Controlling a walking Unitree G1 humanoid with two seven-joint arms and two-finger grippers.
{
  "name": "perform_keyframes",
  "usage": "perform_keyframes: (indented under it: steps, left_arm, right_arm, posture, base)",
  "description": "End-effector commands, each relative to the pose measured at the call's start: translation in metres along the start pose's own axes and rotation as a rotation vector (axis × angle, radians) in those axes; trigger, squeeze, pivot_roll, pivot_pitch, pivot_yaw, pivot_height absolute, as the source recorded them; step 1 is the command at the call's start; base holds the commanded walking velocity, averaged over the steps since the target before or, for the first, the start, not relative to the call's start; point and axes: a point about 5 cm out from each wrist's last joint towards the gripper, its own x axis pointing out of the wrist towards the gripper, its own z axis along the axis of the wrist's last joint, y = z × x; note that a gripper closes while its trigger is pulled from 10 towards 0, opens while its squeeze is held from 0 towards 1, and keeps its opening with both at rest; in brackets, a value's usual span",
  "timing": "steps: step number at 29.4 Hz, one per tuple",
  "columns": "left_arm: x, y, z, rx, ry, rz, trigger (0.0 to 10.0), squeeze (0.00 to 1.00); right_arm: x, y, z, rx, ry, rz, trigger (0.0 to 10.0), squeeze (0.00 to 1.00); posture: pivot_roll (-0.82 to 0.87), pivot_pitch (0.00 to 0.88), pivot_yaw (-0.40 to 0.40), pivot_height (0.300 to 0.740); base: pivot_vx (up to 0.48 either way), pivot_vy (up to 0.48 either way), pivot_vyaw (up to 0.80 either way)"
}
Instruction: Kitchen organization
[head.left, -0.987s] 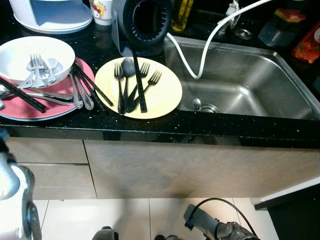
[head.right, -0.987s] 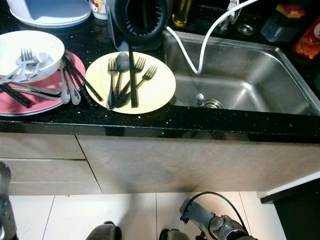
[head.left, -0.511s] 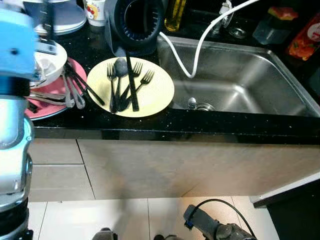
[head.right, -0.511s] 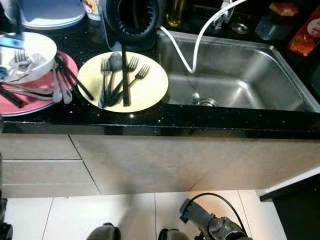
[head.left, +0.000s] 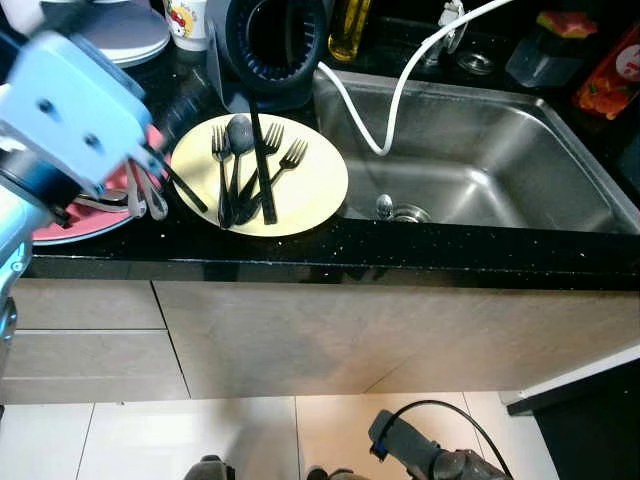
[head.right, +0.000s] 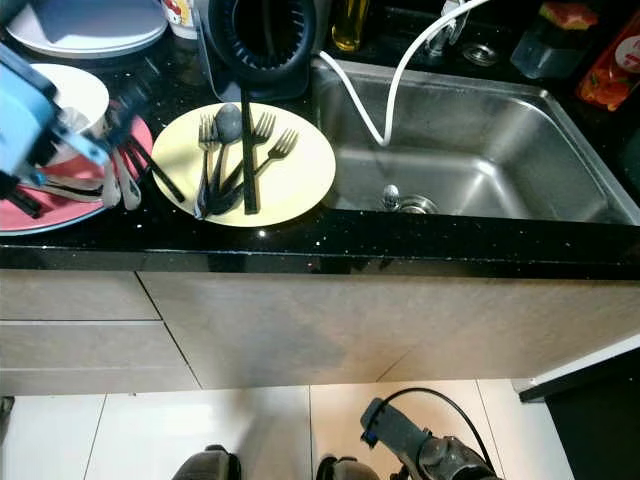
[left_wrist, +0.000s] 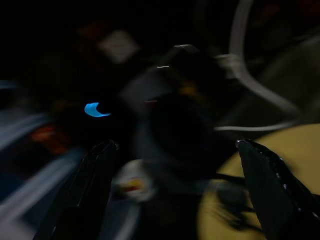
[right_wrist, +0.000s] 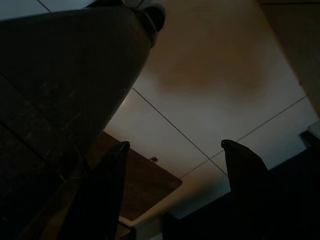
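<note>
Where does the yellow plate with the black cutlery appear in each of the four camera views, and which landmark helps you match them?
Left eye view: yellow plate on the counter, just left of the sink.
Right eye view: same place, beside the sink.
Left wrist view: blurred pale yellow curve beyond the left end effector, near one black finger.
Right wrist view: not in it.
Shared landmark: the white hose.
</note>
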Motion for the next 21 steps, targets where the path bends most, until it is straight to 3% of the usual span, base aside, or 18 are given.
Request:
perform_keyframes:
  steps: [1, 4, 8, 12, 17, 21]
  left_arm:
    - [0.001, -0.012, -0.003, -0.047, 0.008, -0.111, 10.0, 0.00]
    - [0.004, -0.024, -0.011, -0.118, 0.030, -0.163, 10.0, 0.00]
    - [0.008, -0.058, -0.023, -0.238, 0.064, -0.283, 10.0, 0.00]
    - [0.010, -0.072, -0.027, -0.260, 0.066, -0.353, 10.0, 0.00]
    - [0.016, -0.071, -0.029, -0.267, 0.071, -0.320, 10.0, 0.00]
    - [0.027, -0.066, -0.035, -0.297, 0.087, -0.197, 10.0, 0.00]
  right_arm:
    - [0.000, 0.004, -0.012, 0.024, 0.034, 0.006, 10.0, 0.00]
    - [0.000, 0.006, -0.013, 0.032, 0.037, 0.004, 10.0, 0.00]
    - [0.001, 0.009, -0.014, 0.045, 0.037, 0.010, 10.0, 0.00]
    - [0.002, 0.010, -0.015, 0.048, 0.038, 0.011, 10.0, 0.00]
    - [0.002, 0.010, -0.015, 0.049, 0.039, 0.006, 10.0, 0.00]
    - [0.002, 0.011, -0.015, 0.044, 0.040, 0.003, 10.0, 0.00]
  posture:
    - [0.21, 0.110, -0.116, 0.740]
    - [0.21, 0.109, -0.114, 0.740]
    - [0.20, 0.107, -0.113, 0.740]
    - [0.19, 0.104, -0.114, 0.740]
    - [0.19, 0.101, -0.117, 0.740]
    - [0.19, 0.101, -0.120, 0.740]
  base:
    - [0.000, 0.000, 0.00]
    - [0.000, 0.000, 0.00]
    - [0.000, 0.000, 0.00]
    - [0.000, 0.000, 0.00]
    - [0.000, 0.000, 0.00]
    - [0.000, 0.000, 0.00]
